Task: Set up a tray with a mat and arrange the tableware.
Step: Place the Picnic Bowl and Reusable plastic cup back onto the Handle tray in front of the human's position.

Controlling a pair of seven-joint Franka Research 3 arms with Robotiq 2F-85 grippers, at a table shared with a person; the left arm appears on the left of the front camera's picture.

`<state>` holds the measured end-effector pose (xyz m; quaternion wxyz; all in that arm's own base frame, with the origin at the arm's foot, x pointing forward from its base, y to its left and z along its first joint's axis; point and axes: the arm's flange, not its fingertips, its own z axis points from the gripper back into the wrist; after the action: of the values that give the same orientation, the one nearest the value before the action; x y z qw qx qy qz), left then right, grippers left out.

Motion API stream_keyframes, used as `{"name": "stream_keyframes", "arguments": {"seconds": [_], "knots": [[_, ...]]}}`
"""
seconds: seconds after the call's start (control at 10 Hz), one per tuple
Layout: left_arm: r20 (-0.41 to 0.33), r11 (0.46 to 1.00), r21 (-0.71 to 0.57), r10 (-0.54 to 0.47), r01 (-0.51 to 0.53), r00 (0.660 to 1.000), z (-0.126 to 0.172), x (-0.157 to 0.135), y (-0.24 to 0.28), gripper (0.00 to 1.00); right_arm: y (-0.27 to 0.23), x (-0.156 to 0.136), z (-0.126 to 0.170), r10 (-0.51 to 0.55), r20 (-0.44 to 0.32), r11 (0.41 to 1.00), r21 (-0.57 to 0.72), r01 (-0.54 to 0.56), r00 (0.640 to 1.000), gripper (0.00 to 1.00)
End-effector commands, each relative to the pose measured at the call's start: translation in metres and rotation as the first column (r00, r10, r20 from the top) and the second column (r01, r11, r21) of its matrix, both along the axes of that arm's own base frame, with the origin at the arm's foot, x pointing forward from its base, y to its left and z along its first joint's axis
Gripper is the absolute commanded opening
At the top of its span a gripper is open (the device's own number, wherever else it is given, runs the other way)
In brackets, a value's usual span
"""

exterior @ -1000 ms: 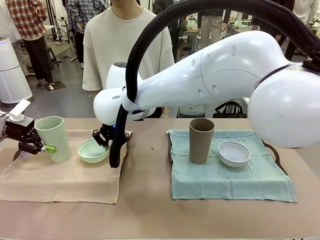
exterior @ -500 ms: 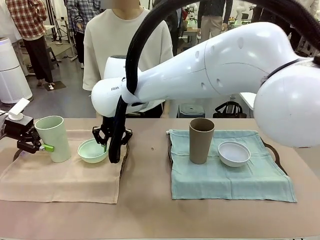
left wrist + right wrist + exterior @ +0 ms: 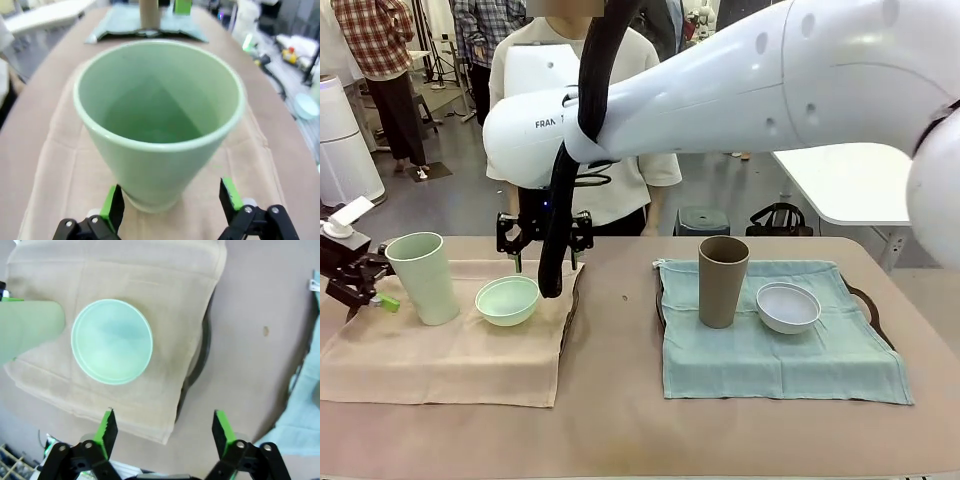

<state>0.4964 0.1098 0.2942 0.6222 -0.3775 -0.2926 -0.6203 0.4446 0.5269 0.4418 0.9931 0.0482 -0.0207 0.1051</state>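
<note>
mint bowl [image 3: 507,300] sits below the released right pincer [image 3: 544,247]; left pincer [image 3: 368,290] released beside cup [image 3: 424,276].

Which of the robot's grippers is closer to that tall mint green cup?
The left gripper: it sits open right beside the mint green cup, not touching it. The right gripper hangs open above the green bowl.

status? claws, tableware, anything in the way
Both claws open: left claw just left of mint cup, right claw above mint bowl. Tan cup and white bowl sit on green mat. Nothing in the way.
</note>
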Motion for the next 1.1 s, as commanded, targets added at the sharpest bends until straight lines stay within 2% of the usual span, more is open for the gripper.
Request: {"name": "stream_keyframes", "arguments": {"seconds": [0.0, 0.3, 0.5, 0.6, 0.7, 0.8, 0.9, 1.0], "knots": [[-0.015, 0.983, 0.185, -0.017, 0.019, 1.0, 0.035, -0.014, 0.008, 1.0, -0.016, -0.022, 0.005, -0.028, 0.023, 0.999, -0.043, 0.029, 0.999, 1.0], [-0.023, 0.905, 0.423, 0.055, -0.04, 0.998, 0.108, -0.046, 0.008, 1.0, -0.034, -0.046, 0.033, -0.034, 0.032, 0.997, -0.061, 0.036, 0.999, 1.0], [0.047, 0.789, 0.578, 0.222, -0.208, 0.974, 0.142, -0.063, -0.017, 1.0, -0.043, -0.054, 0.044, -0.048, 0.012, 0.998, -0.049, 0.049, 0.999, 1.0], [0.1, 0.728, 0.631, 0.264, -0.266, 0.959, 0.156, -0.07, -0.031, 1.0, -0.046, -0.057, 0.049, -0.057, -0.004, 0.997, -0.046, 0.057, 0.998, 1.0], [0.152, 0.659, 0.693, 0.264, -0.293, 0.953, 0.171, -0.077, -0.046, 1.0, -0.051, -0.063, 0.054, -0.082, -0.02, 0.995, -0.055, 0.081, 0.996, 1.0], [0.181, 0.572, 0.753, 0.294, -0.325, 0.938, 0.188, -0.079, -0.057, 1.0, -0.054, -0.066, 0.06, -0.106, -0.069, 0.994, -0.035, 0.104, 0.992, 1.0], [0.165, 0.521, 0.783, 0.353, -0.34, 0.921, 0.204, -0.08, -0.067, 1.0, -0.059, -0.07, 0.066, -0.131, -0.078, 0.991, -0.043, 0.128, 0.988, 1.0], [0.107, 0.548, 0.779, 0.361, -0.304, 0.926, 0.223, -0.08, -0.075, 1.0, -0.062, -0.074, 0.074, -0.142, -0.082, 0.989, -0.051, 0.139, 0.986, 1.0]]}}
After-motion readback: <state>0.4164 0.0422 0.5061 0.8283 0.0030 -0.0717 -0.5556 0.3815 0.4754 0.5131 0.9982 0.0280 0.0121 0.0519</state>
